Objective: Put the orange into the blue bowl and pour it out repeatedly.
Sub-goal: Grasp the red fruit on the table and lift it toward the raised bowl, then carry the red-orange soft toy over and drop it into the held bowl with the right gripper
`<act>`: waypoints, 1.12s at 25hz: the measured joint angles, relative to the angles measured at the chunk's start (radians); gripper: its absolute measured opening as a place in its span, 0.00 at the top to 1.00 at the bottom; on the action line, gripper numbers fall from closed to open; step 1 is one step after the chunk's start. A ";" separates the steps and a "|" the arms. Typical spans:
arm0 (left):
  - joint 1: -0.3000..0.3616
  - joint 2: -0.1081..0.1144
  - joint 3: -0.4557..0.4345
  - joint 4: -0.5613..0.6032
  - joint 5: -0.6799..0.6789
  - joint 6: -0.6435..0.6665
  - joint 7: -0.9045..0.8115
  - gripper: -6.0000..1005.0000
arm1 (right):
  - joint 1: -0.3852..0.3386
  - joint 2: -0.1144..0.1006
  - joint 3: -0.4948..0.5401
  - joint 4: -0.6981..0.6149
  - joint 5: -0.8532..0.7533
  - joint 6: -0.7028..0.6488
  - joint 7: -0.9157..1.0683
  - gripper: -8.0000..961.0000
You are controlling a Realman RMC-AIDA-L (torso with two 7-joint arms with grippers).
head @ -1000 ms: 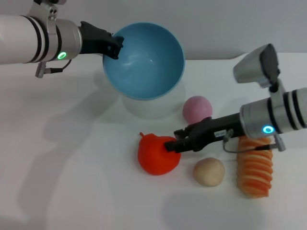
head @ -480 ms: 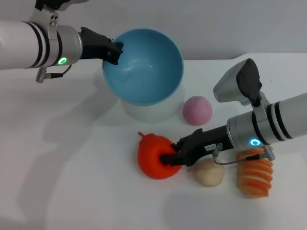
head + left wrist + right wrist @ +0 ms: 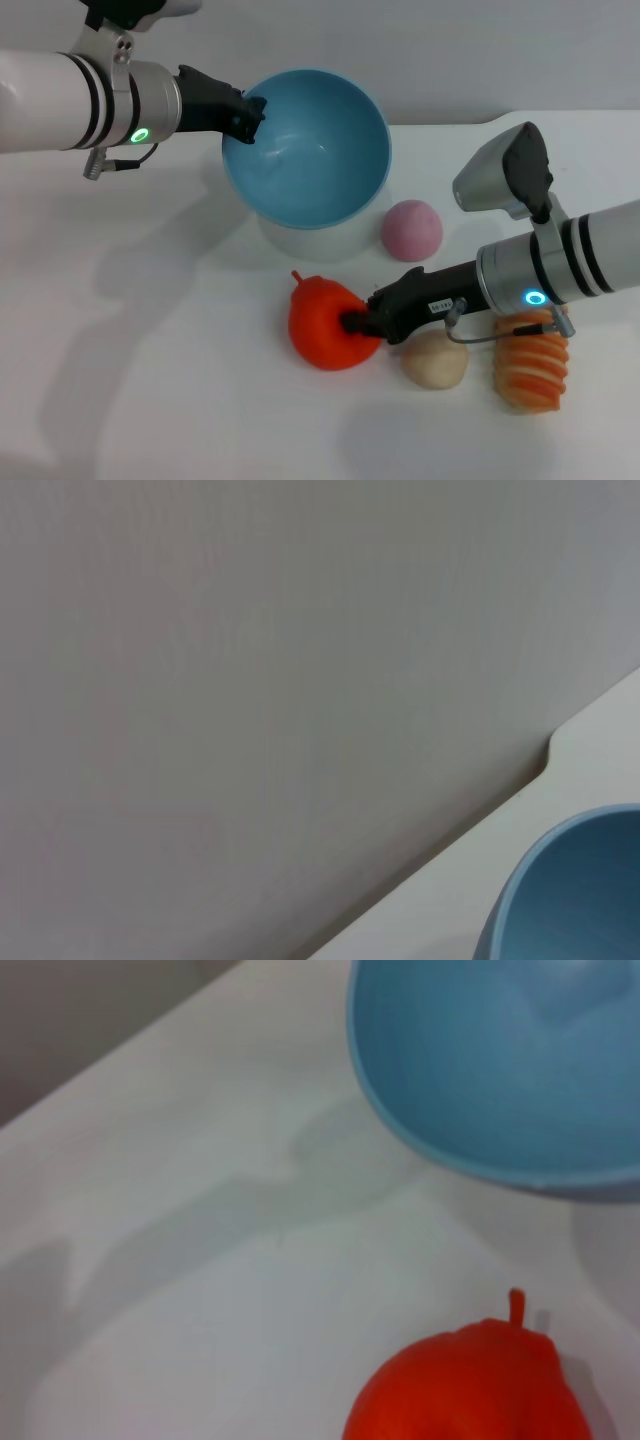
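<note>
The blue bowl (image 3: 312, 150) hangs tilted above the table at the back, its opening turned toward me, empty. My left gripper (image 3: 246, 110) is shut on its left rim. The bowl's rim also shows in the left wrist view (image 3: 575, 895) and the right wrist view (image 3: 500, 1060). The orange (image 3: 324, 326), red-orange with a small stem nub, is in front of the bowl, low at the table. My right gripper (image 3: 364, 322) reaches in from the right and pinches the orange's right side. The orange (image 3: 470, 1385) fills a corner of the right wrist view.
A pink ball (image 3: 411, 229) lies right of the bowl. A beige ball (image 3: 436, 360) and an orange-and-cream striped loaf (image 3: 531, 360) lie under and beside my right arm. The white table (image 3: 150, 380) stretches bare to the left and front.
The bowl has shifted slightly right with my left gripper. My right arm has swung lower and turned, keeping its fingers on the orange, which barely moved.
</note>
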 joint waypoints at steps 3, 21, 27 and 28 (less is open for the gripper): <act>0.000 -0.001 0.002 -0.001 0.000 0.000 -0.001 1.00 | -0.034 -0.002 0.004 -0.039 0.025 -0.012 -0.008 0.86; -0.021 0.000 0.028 -0.027 -0.012 0.163 -0.001 0.99 | -0.223 -0.015 0.465 -0.390 0.229 -0.485 -0.101 0.97; -0.032 -0.003 0.103 -0.015 -0.025 0.185 -0.002 1.00 | -0.178 -0.015 0.471 -0.289 0.221 -0.461 -0.124 0.93; -0.034 -0.003 0.106 -0.015 -0.025 0.181 -0.002 0.99 | -0.164 -0.015 0.470 -0.257 0.214 -0.459 -0.127 0.92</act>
